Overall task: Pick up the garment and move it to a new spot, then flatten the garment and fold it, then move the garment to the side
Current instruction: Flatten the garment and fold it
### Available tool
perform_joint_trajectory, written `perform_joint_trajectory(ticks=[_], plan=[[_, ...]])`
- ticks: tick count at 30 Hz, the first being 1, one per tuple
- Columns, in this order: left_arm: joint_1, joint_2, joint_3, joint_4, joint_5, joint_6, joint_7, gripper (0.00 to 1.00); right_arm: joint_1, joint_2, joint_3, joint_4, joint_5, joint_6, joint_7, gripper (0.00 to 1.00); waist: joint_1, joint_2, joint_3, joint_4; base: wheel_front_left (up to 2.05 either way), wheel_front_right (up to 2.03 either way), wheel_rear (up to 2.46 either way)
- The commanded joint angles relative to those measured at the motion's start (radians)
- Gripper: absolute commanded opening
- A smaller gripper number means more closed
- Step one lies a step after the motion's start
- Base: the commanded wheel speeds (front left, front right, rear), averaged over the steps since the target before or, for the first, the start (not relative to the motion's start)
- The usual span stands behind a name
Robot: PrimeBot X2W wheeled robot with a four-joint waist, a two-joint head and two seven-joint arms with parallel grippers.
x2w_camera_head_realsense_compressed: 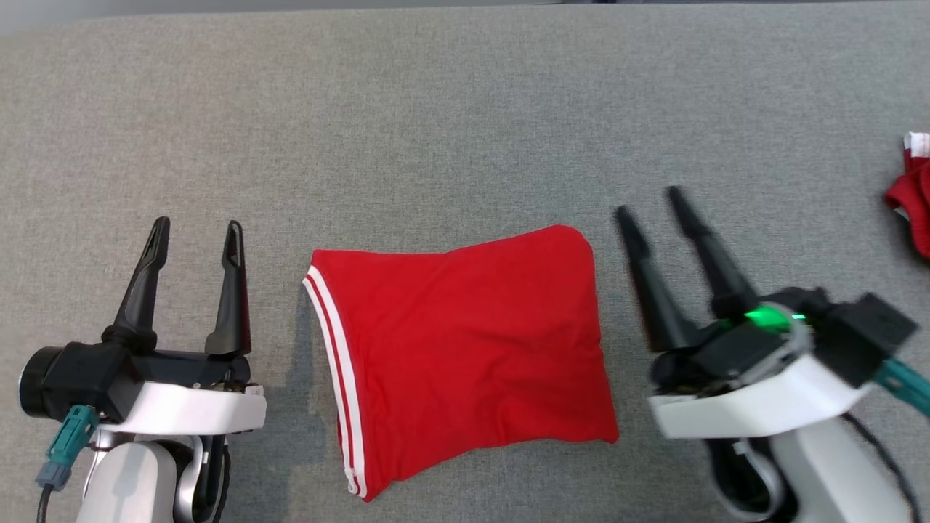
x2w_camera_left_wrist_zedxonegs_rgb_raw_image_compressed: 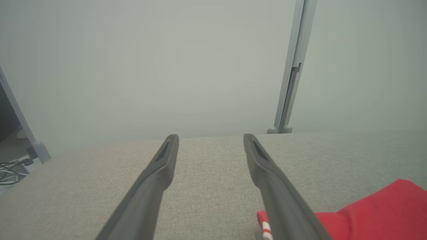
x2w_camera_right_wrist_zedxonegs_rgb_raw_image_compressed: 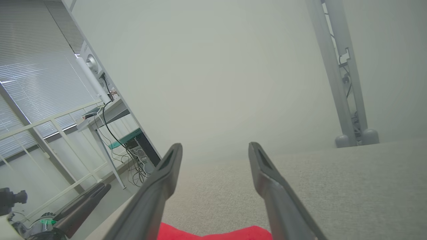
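Find the garment (x2w_camera_head_realsense_compressed: 465, 356) at lower centre of the head view, lying on the grey surface (x2w_camera_head_realsense_compressed: 436, 109) as a folded red block, roughly rectangular, with a double white stripe down its left edge and a rounded upper right corner. Looks folded already, so judge the last step, the move to the side, as the one in hand.

Note the left fingers (x2w_camera_head_realsense_compressed: 232, 290) at lower left, spread wide and holding nothing, just beside the striped edge but apart from it. Note the right fingers (x2w_camera_head_realsense_compressed: 647, 276) at lower right, likewise wide apart and empty, somewhat blurred, just off the right edge of the red block without touching it.

Expect soft, light, limp knit cloth with no stiffness of its own, so likely to sag and fall open if lifted by one corner or by a single layer. Probably grips easily, hardly slippery, not fragile. Better to pinch through all layers at once, at opposite side edges or at the two lower corners, one pair of fingers per side, then carry it low or slide it to keep the fold. Beware of catching only the top layer at the striped edge.

Mind also the other red cloth (x2w_camera_head_realsense_compressed: 914, 192) at the right edge of the frame, well apart from the block.
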Motion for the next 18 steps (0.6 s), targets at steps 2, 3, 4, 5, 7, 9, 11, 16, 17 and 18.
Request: perform_joint_trajectory(ticks=[2, 3, 4, 5, 7, 9, 11, 16, 17, 18], plan=[[0.010, 0.002, 0.017, -0.010, 0.007, 0.010, -0.005, 1.00, 0.051, -0.021, -0.115, -0.022, -0.063, 0.001, 0.001, 1.00, 0.0000, 0.0000, -0.017, -0.010, 0.00, 0.00, 0.00], [0.014, 0.002, 0.020, -0.011, 0.008, 0.011, -0.005, 1.00, 0.063, -0.035, -0.155, -0.023, -0.096, 0.001, 0.007, 1.00, 0.0000, 0.0000, -0.022, -0.012, 0.00, 0.00, 0.00], [0.019, 0.001, 0.021, -0.012, 0.009, 0.011, -0.005, 1.00, 0.076, -0.042, -0.187, -0.023, -0.114, 0.000, 0.012, 1.00, 0.0000, 0.0000, -0.027, -0.013, 0.00, 0.00, 0.00], [0.023, 0.000, 0.024, -0.015, 0.009, 0.013, -0.005, 1.00, 0.090, -0.044, -0.218, -0.024, -0.132, 0.001, 0.019, 1.00, 0.0000, 0.0000, -0.033, -0.014, 0.00, 0.00, 0.00], [0.027, -0.001, 0.026, -0.016, 0.009, 0.014, -0.005, 1.00, 0.104, -0.057, -0.249, -0.020, -0.165, 0.001, 0.031, 1.00, 0.0000, 0.0000, -0.038, -0.014, 0.00, 0.00, 0.00], [0.029, -0.003, 0.027, -0.019, 0.010, 0.016, -0.005, 1.00, 0.127, -0.060, -0.294, -0.020, -0.189, 0.001, 0.047, 1.00, 0.0000, 0.0000, -0.049, -0.013, 0.00, 0.00, 0.00], [0.042, -0.005, 0.028, -0.021, 0.013, 0.019, -0.005, 1.00, 0.152, -0.071, -0.335, -0.014, -0.222, 0.000, 0.061, 1.00, 0.0000, 0.0000, -0.061, -0.013, 0.00, 0.00, 0.00], [0.071, -0.009, 0.023, -0.020, 0.017, 0.024, -0.005, 1.00, 0.208, -0.058, -0.393, 0.006, -0.247, 0.000, 0.086, 1.00, 0.0000, 0.0000, -0.098, -0.011, 0.00, 0.00, 0.00], [0.079, -0.009, 0.022, -0.020, 0.017, 0.025, -0.005, 1.00, 0.216, -0.055, -0.399, 0.008, -0.250, 0.000, 0.088, 1.00, 0.0000, 0.0000, -0.103, -0.011, 0.00, 0.00, 0.00], [0.086, -0.009, 0.021, -0.020, 0.017, 0.026, -0.004, 1.00, 0.223, -0.049, -0.402, 0.012, -0.247, 0.000, 0.089, 1.00, 0.0000, 0.0000, -0.108, -0.011, 0.00, 0.00, 0.00]])
